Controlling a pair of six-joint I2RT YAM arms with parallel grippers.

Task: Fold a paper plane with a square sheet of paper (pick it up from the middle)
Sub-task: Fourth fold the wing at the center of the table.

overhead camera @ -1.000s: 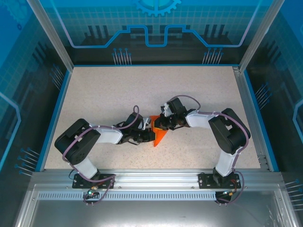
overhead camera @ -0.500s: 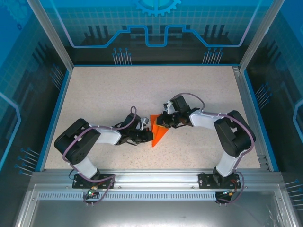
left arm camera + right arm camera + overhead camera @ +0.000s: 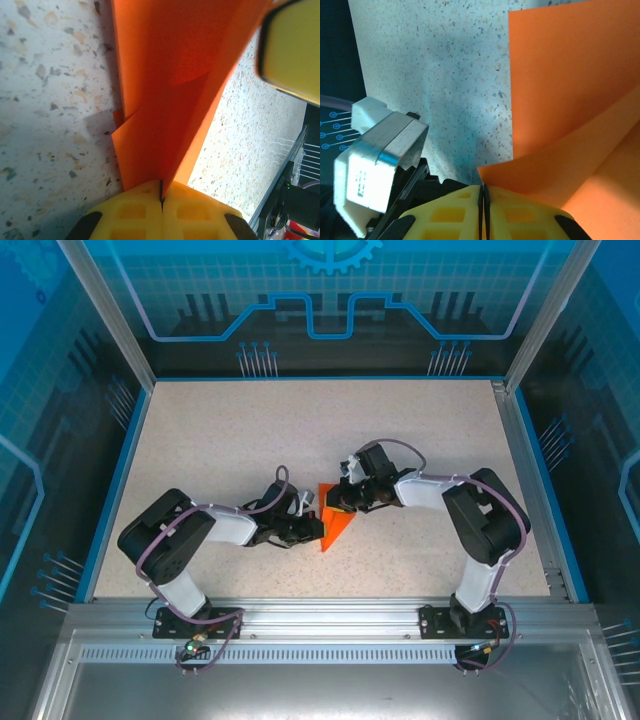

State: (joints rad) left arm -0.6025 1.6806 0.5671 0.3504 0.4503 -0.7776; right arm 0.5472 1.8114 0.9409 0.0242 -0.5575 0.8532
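Note:
The orange sheet of paper [image 3: 336,526] is partly folded into a narrow pointed shape and stands up off the middle of the table. My left gripper [image 3: 316,528] comes from the left and is shut on the lower folded edge. In the left wrist view the layers of the paper [image 3: 170,75] run into the seam of the left gripper [image 3: 161,198]. My right gripper [image 3: 341,504] reaches in from the right. In the right wrist view the right gripper [image 3: 483,192] is slightly open at the corner of a raised flap of the paper [image 3: 570,100].
The speckled tabletop [image 3: 230,440] spreads out on all sides, bounded by a blue rim and the cage posts. The two wrists sit very close together; a yellow right fingertip [image 3: 292,50] shows beside the paper, and the left wrist's camera block [image 3: 375,160] lies just left of my right jaws.
My right gripper drew slightly right and back again, uncovering the paper's upper end. The left gripper kept its hold and barely moved.

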